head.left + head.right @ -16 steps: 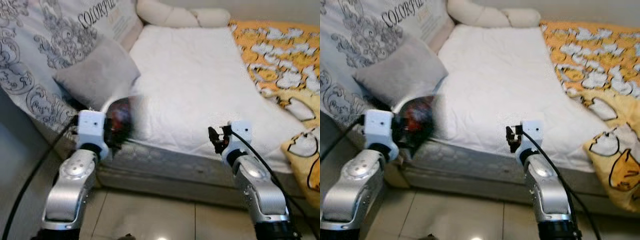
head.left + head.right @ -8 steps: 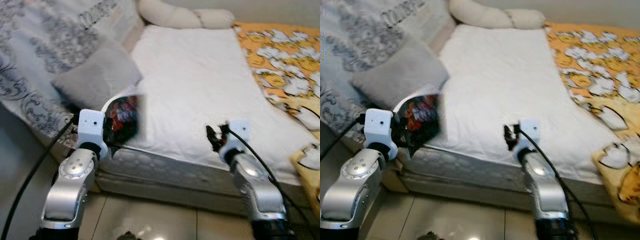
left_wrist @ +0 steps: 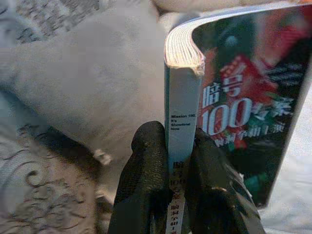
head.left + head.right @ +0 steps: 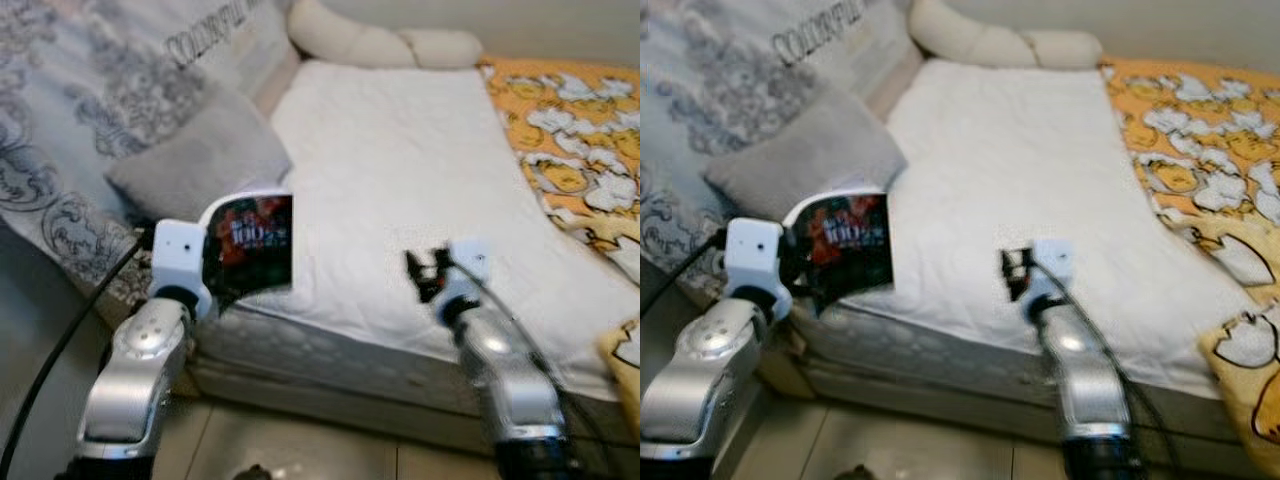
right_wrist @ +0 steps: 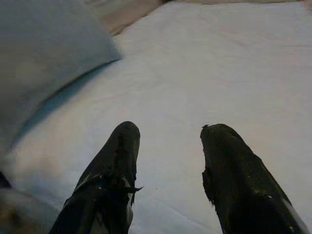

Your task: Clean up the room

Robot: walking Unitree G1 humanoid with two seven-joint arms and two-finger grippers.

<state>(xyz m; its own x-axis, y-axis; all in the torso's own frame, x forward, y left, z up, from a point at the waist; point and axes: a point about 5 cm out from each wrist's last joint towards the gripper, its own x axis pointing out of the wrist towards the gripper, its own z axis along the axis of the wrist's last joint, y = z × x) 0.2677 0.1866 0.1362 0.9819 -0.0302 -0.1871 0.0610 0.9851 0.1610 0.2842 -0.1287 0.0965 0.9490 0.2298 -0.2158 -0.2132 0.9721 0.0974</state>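
Left gripper (image 3: 168, 195): 2 black fingers (image 3: 144, 180) clamped on the spine of 1 paperback book (image 4: 255, 240), dark cover with red art and a large "100". Book is held upright, spine toward the wrist camera, raised at the mattress's near-left corner; in the head views it sits at about 9 o'clock of frame centre. Whether its lower edge touches the bedding cannot be told.

Right gripper (image 5: 168, 170): fingers (image 5: 114, 161) spread apart with nothing between them, poised over the white sheet near the front edge of the mattress, at about 3 o'clock of centre in the head views (image 4: 425, 275).

Edges and room: the white mattress (image 4: 400, 170) gives a broad flat surface running from the front edge back toward 12 o'clock. Its front edge drops to a quilted side, then tiled floor (image 4: 300, 450). To the book's 10 o'clock lies 1 grey pillow (image 4: 200, 150), close beside the book, contact unclear. Behind it, 1 large patterned cushion (image 4: 100, 90) with grey scrollwork and printed lettering closes off the left side. At 12 o'clock, 1 cream bolster (image 4: 385, 45) bounds the far end. At 2 to 4 o'clock, 1 orange cartoon-print blanket (image 4: 575, 140) covers the right side of the bed.

Count: 1 book, 1 pillow, 1 cushion, 1 bolster, 1 blanket, 2 grippers.
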